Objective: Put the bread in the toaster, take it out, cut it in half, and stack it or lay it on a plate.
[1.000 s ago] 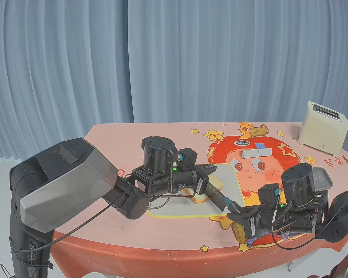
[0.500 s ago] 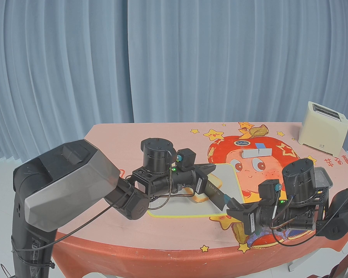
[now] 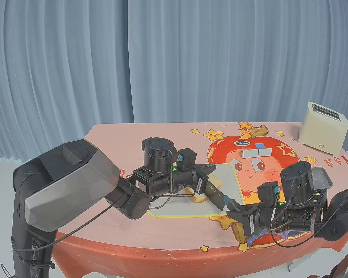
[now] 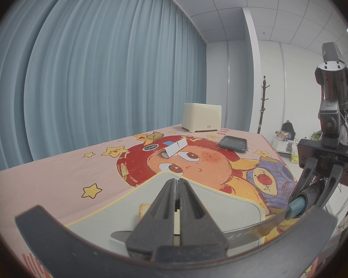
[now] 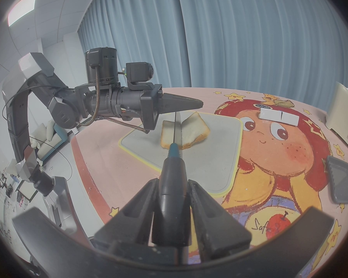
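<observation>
Barely changed — knife (image 3: 216, 197) still across bread (image 3: 215, 182).

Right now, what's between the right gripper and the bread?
A knife: the right fingers hold its handle, its blade reaches the bread. Right wrist view shows it.

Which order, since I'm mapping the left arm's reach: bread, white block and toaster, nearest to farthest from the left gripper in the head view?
1. Bread, on the cutting board, at the left gripper.
2. White block, mid-table, toward the right.
3. Toaster, far right corner.
</observation>
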{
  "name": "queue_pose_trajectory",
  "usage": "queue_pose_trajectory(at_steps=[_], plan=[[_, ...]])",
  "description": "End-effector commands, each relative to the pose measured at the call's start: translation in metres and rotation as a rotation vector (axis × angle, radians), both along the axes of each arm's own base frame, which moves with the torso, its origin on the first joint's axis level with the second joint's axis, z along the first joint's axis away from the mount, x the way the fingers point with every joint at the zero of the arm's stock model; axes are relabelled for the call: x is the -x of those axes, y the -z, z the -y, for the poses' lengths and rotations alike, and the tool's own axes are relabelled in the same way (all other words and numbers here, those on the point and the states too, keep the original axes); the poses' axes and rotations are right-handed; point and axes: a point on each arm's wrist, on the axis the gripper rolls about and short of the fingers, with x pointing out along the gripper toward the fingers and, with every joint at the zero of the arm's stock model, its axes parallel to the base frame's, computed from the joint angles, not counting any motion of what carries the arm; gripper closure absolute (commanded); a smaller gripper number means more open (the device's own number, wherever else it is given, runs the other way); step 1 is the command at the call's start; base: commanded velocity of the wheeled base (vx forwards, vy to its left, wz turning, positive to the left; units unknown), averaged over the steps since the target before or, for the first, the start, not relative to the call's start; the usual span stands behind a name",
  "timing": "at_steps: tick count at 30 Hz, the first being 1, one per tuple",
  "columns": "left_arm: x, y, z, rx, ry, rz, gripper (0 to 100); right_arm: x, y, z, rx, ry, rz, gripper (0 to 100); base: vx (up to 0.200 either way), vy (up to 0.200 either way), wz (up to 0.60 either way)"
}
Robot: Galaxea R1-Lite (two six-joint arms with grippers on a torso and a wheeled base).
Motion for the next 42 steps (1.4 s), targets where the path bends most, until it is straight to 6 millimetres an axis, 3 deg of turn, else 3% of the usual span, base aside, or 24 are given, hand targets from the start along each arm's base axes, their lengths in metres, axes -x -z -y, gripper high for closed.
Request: queue_pose_trajectory(at_steps=[1,19,27,35,42], plan=[[0.0,-0.003,0.002,0.007,0.003,0.01,100,0.001,0.004,0.0,0.013,-0.001,-0.017,100,0.0,0.0,0.0],[0.0,0.007,0.0,-0.006,0.0,-0.009,100,-0.004,-0.017,-0.003,-0.049,0.003,0.057,100,0.0,0.0,0.0],[-0.001,-0.003,0.001,0.007,0.002,0.009,100,-0.003,-0.001,-0.001,-0.004,0.002,0.005,100,0.0,0.0,0.0],[0.001,-0.024,0.002,0.022,0.006,0.03,100,-0.003,0.002,-0.002,0.004,0.003,-0.004,100,0.0,0.0,0.0],[0.002,-0.016,0.002,0.01,0.006,0.013,100,-0.003,-0.001,-0.002,-0.006,0.002,0.007,100,0.0,0.0,0.0]])
